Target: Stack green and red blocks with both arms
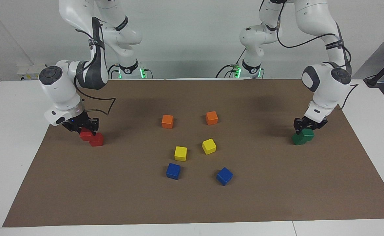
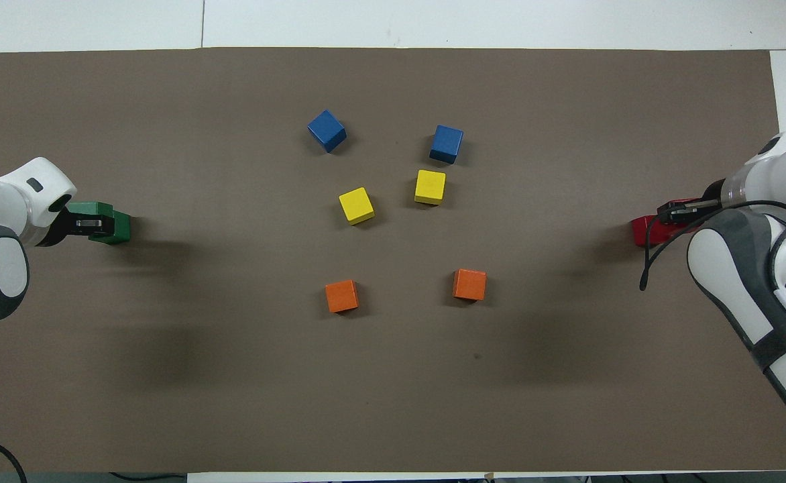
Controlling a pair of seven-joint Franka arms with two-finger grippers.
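Note:
My right gripper (image 1: pixel 86 130) is at the right arm's end of the mat, shut on a red block (image 1: pixel 86 135). That block sits partly over a second red block (image 1: pixel 97 141) that rests on the mat. My left gripper (image 1: pixel 306 130) is at the left arm's end, shut on a green block (image 1: pixel 308 133). It sits offset on top of a second green block (image 1: pixel 297 140). In the overhead view the right gripper (image 2: pixel 678 213) covers most of the red blocks (image 2: pixel 644 232), and the left gripper (image 2: pixel 94 223) covers only part of the green blocks (image 2: pixel 119 228).
In the middle of the brown mat (image 1: pixel 192 203) lie two orange cubes (image 1: pixel 167 121) (image 1: pixel 211 118), two yellow cubes (image 1: pixel 180 153) (image 1: pixel 209 146) and two blue cubes (image 1: pixel 173 171) (image 1: pixel 224 176), all well apart from both grippers.

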